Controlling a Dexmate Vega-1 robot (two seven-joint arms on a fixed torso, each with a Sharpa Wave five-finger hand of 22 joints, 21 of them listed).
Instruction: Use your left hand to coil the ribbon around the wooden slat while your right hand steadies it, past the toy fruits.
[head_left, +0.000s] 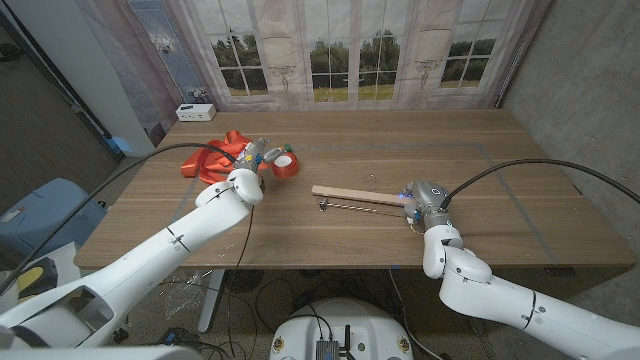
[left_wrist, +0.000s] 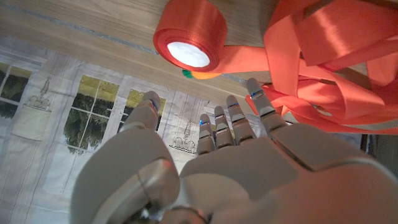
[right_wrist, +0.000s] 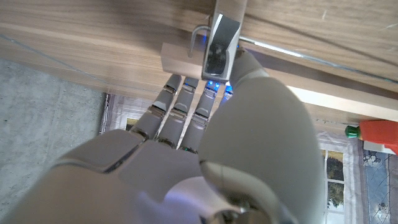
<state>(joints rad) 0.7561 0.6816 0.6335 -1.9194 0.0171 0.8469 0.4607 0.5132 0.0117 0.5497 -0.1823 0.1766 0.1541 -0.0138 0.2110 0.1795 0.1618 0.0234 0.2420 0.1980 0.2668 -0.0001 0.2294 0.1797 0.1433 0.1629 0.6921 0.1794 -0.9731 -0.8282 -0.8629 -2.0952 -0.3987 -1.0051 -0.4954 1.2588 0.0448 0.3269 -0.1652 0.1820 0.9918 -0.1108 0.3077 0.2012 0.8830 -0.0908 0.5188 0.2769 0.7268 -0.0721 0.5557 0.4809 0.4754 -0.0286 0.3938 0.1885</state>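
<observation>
On the wooden table (head_left: 500, 150), my right hand (head_left: 425, 203) grips the near end of the pale wooden slat (head_left: 350, 194), fingers (right_wrist: 180, 102) pressed together under it and thumb on a metal clip there. That slat lies beside a thin metal rod across the table's middle. My left hand (head_left: 245, 180) hovers with fingers (left_wrist: 233, 121) spread and holding nothing, just short of the glossy orange-red ribbon (head_left: 225, 155): a tight roll (left_wrist: 189, 40) with a white core beside a loose heap of loops.
</observation>
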